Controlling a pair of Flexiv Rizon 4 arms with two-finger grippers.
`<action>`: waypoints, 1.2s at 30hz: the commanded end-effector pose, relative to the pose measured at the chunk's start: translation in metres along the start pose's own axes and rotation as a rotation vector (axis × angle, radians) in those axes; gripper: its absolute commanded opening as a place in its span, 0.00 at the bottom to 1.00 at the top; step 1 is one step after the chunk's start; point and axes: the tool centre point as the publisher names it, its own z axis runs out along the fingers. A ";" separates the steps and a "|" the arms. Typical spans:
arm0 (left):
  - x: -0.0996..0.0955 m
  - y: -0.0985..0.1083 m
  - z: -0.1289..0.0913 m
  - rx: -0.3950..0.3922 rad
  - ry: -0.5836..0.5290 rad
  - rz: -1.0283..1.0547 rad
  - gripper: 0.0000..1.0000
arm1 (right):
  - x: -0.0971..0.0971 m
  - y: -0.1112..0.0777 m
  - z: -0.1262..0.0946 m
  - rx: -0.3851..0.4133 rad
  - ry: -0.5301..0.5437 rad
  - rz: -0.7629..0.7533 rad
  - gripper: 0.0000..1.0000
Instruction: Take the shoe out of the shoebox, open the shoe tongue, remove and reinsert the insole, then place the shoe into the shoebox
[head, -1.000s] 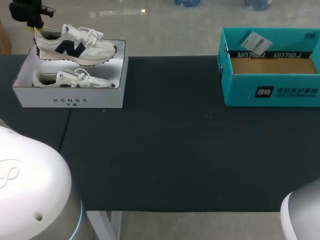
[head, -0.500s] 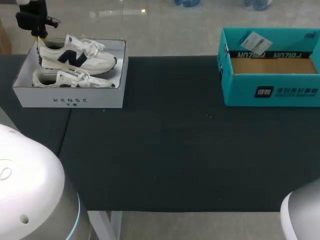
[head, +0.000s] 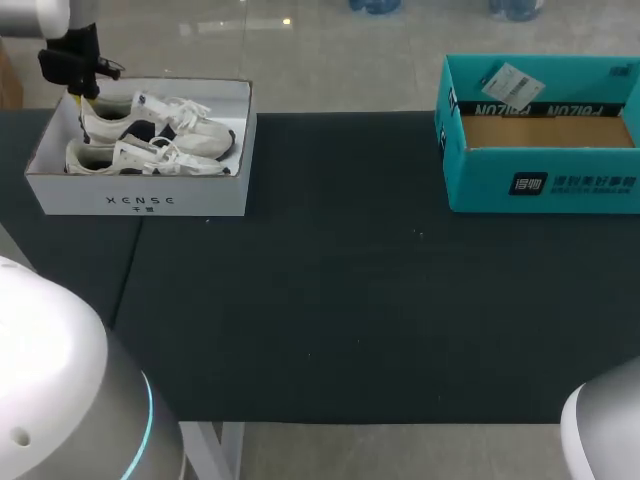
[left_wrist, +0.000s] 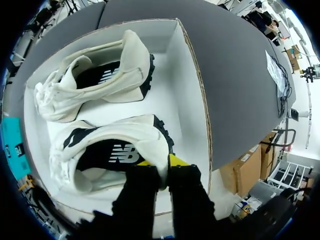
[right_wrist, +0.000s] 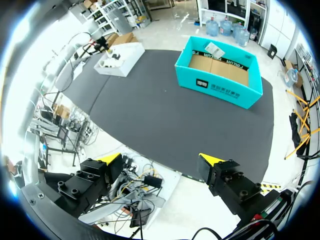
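Note:
A white shoebox (head: 140, 200) stands at the table's far left and holds two white sneakers with dark logos. The farther sneaker (head: 155, 118) lies low in the box, slightly tilted. My left gripper (head: 78, 97) is shut on its heel. In the left wrist view the gripper (left_wrist: 161, 166) pinches the heel rim of that sneaker (left_wrist: 112, 155), with the second sneaker (left_wrist: 95, 80) lying ahead of it inside the box (left_wrist: 192, 95). The second sneaker (head: 140, 158) rests along the box's near wall. My right gripper (right_wrist: 160, 159) hangs open and empty, off the table's near edge.
A teal open box (head: 540, 150) with a paper tag inside stands at the far right, also seen as the teal box (right_wrist: 220, 70) in the right wrist view. Dark cloth (head: 350, 300) covers the table between the two boxes.
My left gripper has lowered the held sneaker from above the white box's far rim down into the box. The right arm has not moved.

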 end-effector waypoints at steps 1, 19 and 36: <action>0.000 0.011 0.005 0.021 0.013 0.002 1.00 | 0.000 0.004 -0.001 0.009 0.000 0.001 1.00; -0.004 -0.041 -0.087 -0.091 -0.059 0.056 1.00 | 0.000 0.004 -0.001 0.009 0.000 0.001 1.00; -0.004 -0.118 -0.109 -0.106 -0.126 0.017 1.00 | 0.000 0.004 -0.001 0.009 0.000 0.001 1.00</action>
